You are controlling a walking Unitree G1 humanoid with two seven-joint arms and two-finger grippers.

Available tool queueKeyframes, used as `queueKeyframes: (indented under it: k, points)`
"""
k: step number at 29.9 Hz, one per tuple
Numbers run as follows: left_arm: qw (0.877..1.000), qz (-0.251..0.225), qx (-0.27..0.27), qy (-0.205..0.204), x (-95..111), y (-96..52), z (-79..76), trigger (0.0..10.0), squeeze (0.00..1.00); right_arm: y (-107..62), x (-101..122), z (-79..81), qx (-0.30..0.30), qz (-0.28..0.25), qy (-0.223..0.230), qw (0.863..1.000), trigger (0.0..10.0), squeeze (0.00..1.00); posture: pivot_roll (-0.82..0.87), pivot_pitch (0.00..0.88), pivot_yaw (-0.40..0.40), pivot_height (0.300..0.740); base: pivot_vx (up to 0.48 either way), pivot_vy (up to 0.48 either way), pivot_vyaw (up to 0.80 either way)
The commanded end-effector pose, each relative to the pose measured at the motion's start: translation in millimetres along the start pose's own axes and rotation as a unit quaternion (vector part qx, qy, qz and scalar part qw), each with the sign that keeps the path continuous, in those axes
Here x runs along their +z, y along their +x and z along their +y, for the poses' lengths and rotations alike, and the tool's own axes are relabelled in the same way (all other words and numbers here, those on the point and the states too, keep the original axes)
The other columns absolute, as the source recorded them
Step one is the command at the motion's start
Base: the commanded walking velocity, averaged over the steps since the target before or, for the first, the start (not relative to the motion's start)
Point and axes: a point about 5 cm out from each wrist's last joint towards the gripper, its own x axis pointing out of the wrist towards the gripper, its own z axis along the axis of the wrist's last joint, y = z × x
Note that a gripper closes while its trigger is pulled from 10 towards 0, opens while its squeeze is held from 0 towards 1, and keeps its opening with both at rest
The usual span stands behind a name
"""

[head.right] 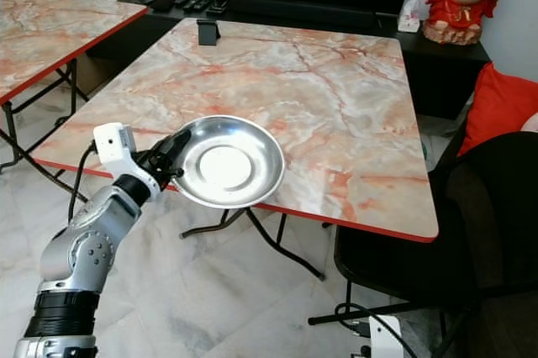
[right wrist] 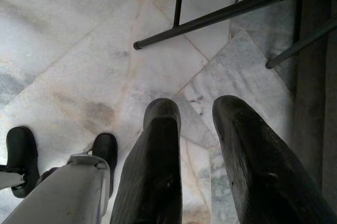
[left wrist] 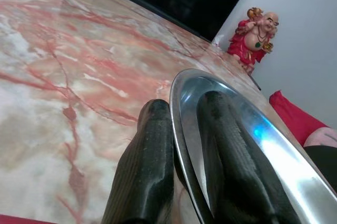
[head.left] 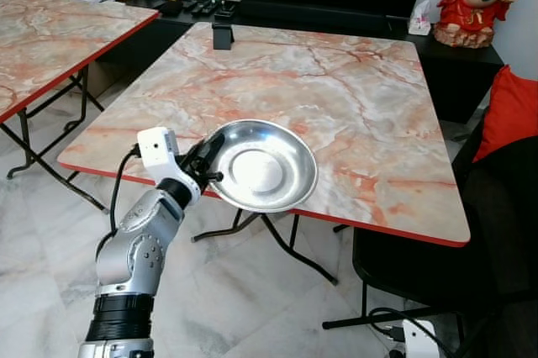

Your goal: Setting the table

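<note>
One steel plate (head.left: 262,165), pinched at its rim by left gripper (head.left: 207,166), hovering over table (head.left: 336,97) near edge. Probably light, stiff, slick; rim grip best. Right gripper (right wrist: 195,129) parted, holding nothing, above floor (right wrist: 79,50).

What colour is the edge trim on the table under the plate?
Red, along the marble-patterned table edge; clearest in the left eye view.

Shiny silver plate (head.left: 265,166), pink-veined marble table (head.left: 336,97) edged red, black-fingered left hand (head.left: 206,159).
</note>
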Motion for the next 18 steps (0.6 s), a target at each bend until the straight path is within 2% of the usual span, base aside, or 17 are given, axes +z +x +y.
queueKeyframes:
  k: [1,11,14,18]
  points:
    - [1.0,-0.012,-0.009,0.001,6.9,3.3,-2.6,10.0,0.0,0.0,0.1,-0.8,-0.003,-0.001,0.007,1.0,10.0,0.0,0.1,0.0,-0.047,0.74,0.0,0.0,0.0]
    - [1.0,-0.014,-0.005,-0.002,8.3,4.5,-0.1,10.0,0.0,0.0,0.1,-1.1,-0.004,0.001,0.009,1.0,10.0,0.0,0.11,0.0,-0.052,0.74,0.0,0.0,0.0]
    - [1.0,-0.014,-0.004,-0.003,8.7,4.3,0.7,10.0,0.0,0.1,0.3,-1.2,-0.003,0.002,0.009,1.0,10.0,0.0,0.11,0.0,-0.054,0.74,0.251,0.0,0.0]
    - [1.0,-0.012,-0.004,-0.005,7.2,3.5,-0.2,10.0,0.0,0.2,0.6,-1.3,-0.002,0.003,0.012,1.0,10.0,0.0,0.11,0.0,-0.056,0.74,0.278,0.0,-0.6]
